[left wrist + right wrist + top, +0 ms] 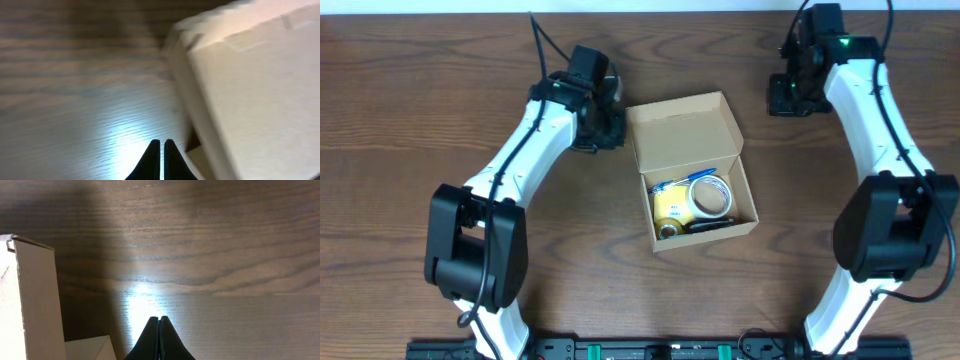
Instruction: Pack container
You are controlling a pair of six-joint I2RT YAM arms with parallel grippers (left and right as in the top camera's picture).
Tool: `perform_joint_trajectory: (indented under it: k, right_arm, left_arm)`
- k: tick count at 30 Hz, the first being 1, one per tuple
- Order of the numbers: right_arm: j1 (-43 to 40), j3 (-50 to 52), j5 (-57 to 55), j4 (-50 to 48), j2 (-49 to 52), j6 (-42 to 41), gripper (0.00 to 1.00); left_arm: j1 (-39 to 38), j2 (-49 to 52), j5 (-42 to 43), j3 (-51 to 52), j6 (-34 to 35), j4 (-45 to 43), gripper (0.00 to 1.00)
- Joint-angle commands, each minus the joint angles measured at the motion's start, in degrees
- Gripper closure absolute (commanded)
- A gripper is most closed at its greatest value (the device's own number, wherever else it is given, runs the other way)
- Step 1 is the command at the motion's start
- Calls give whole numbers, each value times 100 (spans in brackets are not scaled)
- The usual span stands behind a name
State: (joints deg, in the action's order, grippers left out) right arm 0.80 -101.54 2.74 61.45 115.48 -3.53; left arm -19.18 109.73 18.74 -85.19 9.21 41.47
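The container (682,128) is a tan cardboard box in the middle of the table, its flap lid standing open at the far side. Inside lie a yellow tape roll (670,209), a clear tape roll (712,197), a blue pen (682,181) and a dark pen (708,227). My left gripper (604,128) sits just left of the lid; in the left wrist view it (161,142) is shut on nothing, with the box (250,90) close on its right. My right gripper (786,95) is at the far right over bare wood, shut and empty (159,318), with the box (35,305) at that view's left.
The table is dark wood (440,90). Both arm bases stand at the near edge, the left arm (480,240) and the right arm (890,230) flanking the box.
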Motion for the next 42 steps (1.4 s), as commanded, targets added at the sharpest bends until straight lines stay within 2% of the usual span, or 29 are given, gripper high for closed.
perform_joint_trajectory:
  k: [1, 7, 13, 18, 27, 42]
  right_arm:
    - [-243, 31, 487, 4, 92, 459, 99]
    - [-632, 31, 1762, 258, 332, 1506, 99]
    - [-669, 31, 2420, 411, 789, 1880, 99]
    - [-632, 31, 2511, 413, 820, 1976, 99]
    - [-614, 33, 2949, 629, 824, 2441, 99]
    - [-387, 52, 3032, 669, 831, 2551, 99]
  left_arm:
    - [-107, 20, 345, 7, -201, -109, 94]
    - [-197, 22, 516, 7, -214, -321, 94]
    - [-197, 20, 520, 7, -214, -391, 95]
    - [-197, 26, 551, 7, -216, -385, 94]
    - [-186, 238, 1287, 7, -350, -555, 94]
    - [-162, 304, 1462, 7, -544, -538, 94]
